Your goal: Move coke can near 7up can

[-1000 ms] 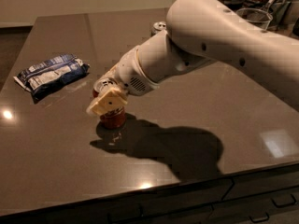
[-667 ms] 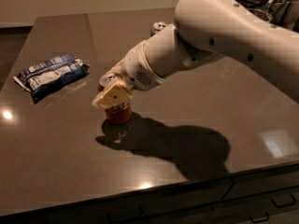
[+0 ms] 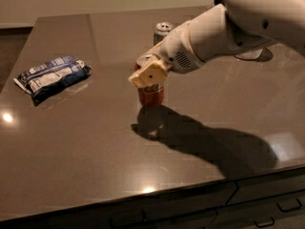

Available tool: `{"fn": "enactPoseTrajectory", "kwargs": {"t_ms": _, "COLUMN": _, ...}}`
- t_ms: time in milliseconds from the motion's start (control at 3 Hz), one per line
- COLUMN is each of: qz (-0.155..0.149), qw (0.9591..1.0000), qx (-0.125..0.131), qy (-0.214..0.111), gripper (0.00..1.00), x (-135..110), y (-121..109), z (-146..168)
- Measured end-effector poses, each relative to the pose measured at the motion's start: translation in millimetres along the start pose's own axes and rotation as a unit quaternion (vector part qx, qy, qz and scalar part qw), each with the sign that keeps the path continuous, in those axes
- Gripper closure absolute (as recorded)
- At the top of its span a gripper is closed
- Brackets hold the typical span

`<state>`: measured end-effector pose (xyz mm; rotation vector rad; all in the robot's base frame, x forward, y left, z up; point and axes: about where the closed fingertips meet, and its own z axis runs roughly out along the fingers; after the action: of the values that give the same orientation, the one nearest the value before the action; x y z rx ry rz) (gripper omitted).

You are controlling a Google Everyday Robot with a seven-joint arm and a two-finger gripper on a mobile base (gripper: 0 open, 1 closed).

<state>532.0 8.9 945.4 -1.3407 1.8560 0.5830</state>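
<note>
The red coke can [image 3: 151, 94] stands upright near the middle of the dark table, its top half covered by my gripper [image 3: 148, 74], which is closed around it from above and the right. The can seems to be at or just above the tabletop. The 7up can [image 3: 163, 31], silver-white with a silver top, stands upright farther back, a short way behind the coke can and partly hidden by my white arm [image 3: 224, 30].
A blue and white snack bag [image 3: 52, 77] lies at the left of the table [image 3: 95, 142]. A round pale object [image 3: 250, 55] sits at the back right behind the arm. The table's front edge has drawers [image 3: 267, 209] below it.
My gripper has carried the coke can toward the back right, closer to the 7up can. The arm has swung the same way.
</note>
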Motion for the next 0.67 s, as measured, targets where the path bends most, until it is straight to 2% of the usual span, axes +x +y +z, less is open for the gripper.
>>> {"fn": "enactPoseTrajectory", "kwargs": {"t_ms": 333, "qz": 0.038, "qw": 0.9976, "qx": 0.057, "qy": -0.01, "gripper": 1.0, "x": 21, "y": -57, "z": -34}}
{"fn": "enactPoseTrajectory", "kwargs": {"t_ms": 667, "qz": 0.063, "qw": 0.9945, "qx": 0.081, "qy": -0.019, "gripper": 1.0, "x": 33, "y": -90, "z": -42}}
